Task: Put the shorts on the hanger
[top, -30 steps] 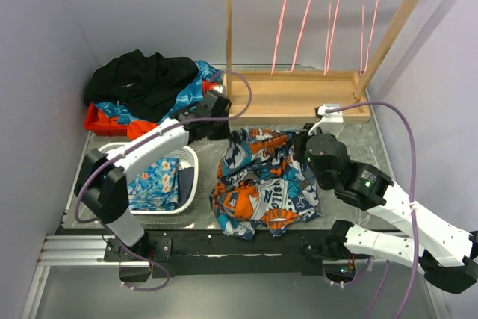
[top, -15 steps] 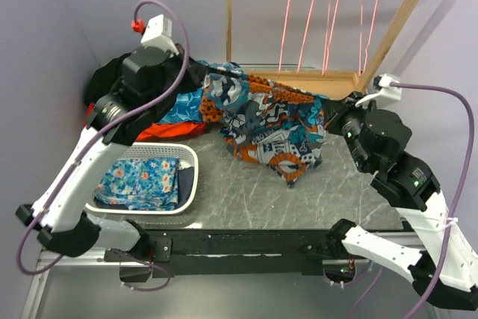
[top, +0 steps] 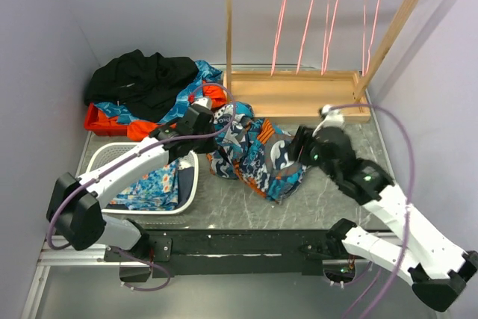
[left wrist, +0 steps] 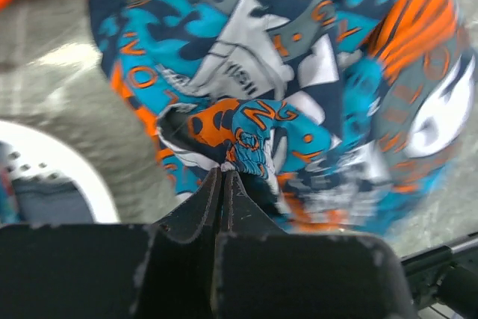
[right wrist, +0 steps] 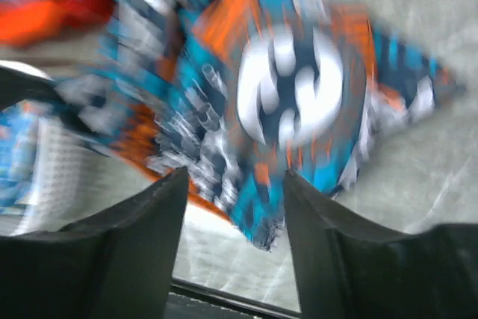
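Observation:
The shorts (top: 258, 156), printed in teal, orange, white and navy, lie bunched on the grey table between the two arms. My left gripper (top: 214, 120) sits at their left edge. In the left wrist view it (left wrist: 223, 173) is shut on a fold of the shorts (left wrist: 299, 72). My right gripper (top: 302, 147) is at the right edge of the heap. Its jaws (right wrist: 235, 177) stand open in the right wrist view, and the blurred shorts (right wrist: 299, 95) are just beyond the fingertips, not pinched. Several pink hangers (top: 280, 16) hang from the wooden rack at the back.
A white basket (top: 196, 177) holding a blue flowered cloth (top: 153, 184) stands at the left, close to the left arm. A black garment (top: 142, 80) and orange-red cloth (top: 104, 121) are piled at the back left. The rack's wooden base (top: 291, 98) lies behind the shorts.
Half a second ago both grippers held the shorts stretched out high. Now both arms have come down, the shorts are crumpled on the table, and the right gripper has opened and let go.

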Controlling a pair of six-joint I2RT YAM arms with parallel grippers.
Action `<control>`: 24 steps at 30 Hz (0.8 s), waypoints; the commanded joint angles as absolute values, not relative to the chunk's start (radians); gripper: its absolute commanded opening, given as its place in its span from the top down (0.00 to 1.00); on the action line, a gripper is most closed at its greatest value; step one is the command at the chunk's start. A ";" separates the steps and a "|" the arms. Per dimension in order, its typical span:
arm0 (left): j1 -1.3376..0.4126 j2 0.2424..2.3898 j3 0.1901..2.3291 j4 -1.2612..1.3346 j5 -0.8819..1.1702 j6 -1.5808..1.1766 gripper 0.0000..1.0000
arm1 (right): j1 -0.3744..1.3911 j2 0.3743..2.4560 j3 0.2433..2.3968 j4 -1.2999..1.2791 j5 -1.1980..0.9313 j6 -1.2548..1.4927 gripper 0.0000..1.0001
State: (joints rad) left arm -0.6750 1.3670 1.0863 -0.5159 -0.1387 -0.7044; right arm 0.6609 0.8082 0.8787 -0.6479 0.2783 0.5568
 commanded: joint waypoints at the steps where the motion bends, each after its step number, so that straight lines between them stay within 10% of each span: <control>1: -0.696 1.393 1.178 -0.393 -0.086 -0.715 0.99 | 0.655 0.784 1.162 -0.597 0.351 0.497 0.34; 6: -0.709 1.408 1.209 -0.390 -0.064 -0.700 0.99 | 0.577 0.978 1.585 -0.621 0.557 0.332 0.36; 24: -0.707 1.249 1.141 -0.423 -0.040 -0.660 0.99 | -0.113 1.636 2.274 -0.664 0.084 0.311 0.32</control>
